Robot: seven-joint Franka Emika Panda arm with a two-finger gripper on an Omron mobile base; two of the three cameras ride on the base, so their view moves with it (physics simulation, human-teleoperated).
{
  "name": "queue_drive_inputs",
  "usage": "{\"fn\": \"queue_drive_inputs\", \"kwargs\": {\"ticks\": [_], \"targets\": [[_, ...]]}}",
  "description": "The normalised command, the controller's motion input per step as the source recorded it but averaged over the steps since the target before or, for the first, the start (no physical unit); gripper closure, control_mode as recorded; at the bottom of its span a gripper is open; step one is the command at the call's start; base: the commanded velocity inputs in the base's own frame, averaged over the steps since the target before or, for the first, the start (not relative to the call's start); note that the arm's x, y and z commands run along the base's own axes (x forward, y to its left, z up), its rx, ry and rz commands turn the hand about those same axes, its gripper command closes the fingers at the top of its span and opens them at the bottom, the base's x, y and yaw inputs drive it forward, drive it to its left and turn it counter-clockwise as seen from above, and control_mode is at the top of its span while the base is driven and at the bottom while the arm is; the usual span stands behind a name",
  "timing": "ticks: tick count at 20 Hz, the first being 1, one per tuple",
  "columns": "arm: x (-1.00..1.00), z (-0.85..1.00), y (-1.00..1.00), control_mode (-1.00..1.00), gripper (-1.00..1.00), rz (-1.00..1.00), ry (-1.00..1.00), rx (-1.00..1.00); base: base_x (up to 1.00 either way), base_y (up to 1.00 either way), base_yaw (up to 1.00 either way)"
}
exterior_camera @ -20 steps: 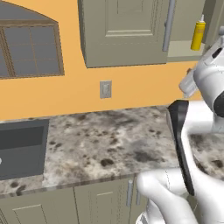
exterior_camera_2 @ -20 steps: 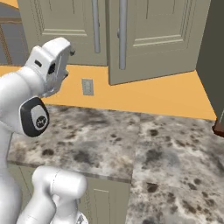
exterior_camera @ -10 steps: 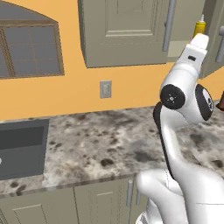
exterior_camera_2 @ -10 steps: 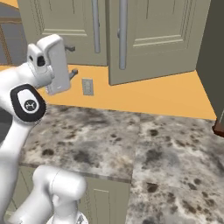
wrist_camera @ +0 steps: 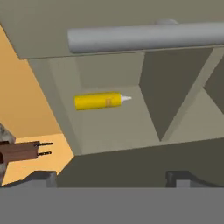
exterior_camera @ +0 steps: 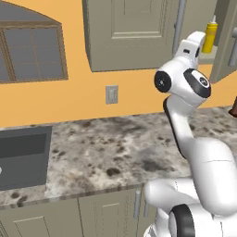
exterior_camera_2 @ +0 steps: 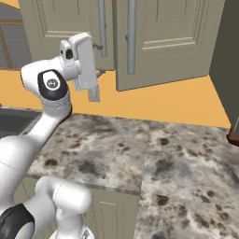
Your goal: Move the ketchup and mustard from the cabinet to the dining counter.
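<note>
Gripper [wrist_camera: 111, 176], seen at the bottom of the hand view as two dark fingertips standing wide apart with nothing between them; it is fully open and holds nothing. In the left base view the white arm [exterior_camera: 185, 88] rises from the lower right and lifts its hand toward the upper right of the frame, where the cabinet [exterior_camera: 134, 32] hangs with one door [exterior_camera: 227, 37] swung out.

The mustard [wrist_camera: 98, 100] lies left of centre in the hand view; because that view is rolled with the hand, the bottle reads as lying on its side, nozzle pointing right. In the left base view the same bottle [exterior_camera: 209, 36] stands upright on the cabinet shelf, at the upper right, beside the open door. It is well apart from the fingertips. A long grey handle [wrist_camera: 144, 37] crosses the top of the hand view.

The ketchup cannot be made out in these frames.

Handling, as a judgement: a small plastic squeeze bottle, probably light, smooth and somewhat slippery, with walls that yield under pressure. The sound place to grip would be the yellow body at mid-height, across its width, not the thin white nozzle; a gentle closing should suffice, since a hard squeeze could deform it or let it slip
</note>
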Motion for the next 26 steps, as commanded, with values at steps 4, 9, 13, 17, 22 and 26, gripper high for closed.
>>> {"fn": "queue_drive_inputs", "kwargs": {"ticks": [4,9,13,17,22,26], "targets": [[0.81,-0.18,-0.46,-1.0,-1.0,-0.03,0.04,0.0,0.0,0.0,0.0],[0.74,-0.19,-0.44,-1.0,-1.0,-0.02,0.13,0.0,0.0,0.0,0.0],[0.39,0.0,-0.55,-1.0,-1.0,-0.04,0.19,0.0,0.0,0.0,0.0],[0.07,0.09,-0.6,-1.0,-1.0,-0.07,0.14,-0.02,0.0,0.0,0.0],[-0.63,0.15,-0.86,-1.0,-1.0,-0.16,0.03,-0.02,0.0,0.0,0.0],[-0.96,0.0,-1.0,-1.0,-1.0,-0.19,0.0,0.0,0.0,0.0,0.0]]}}
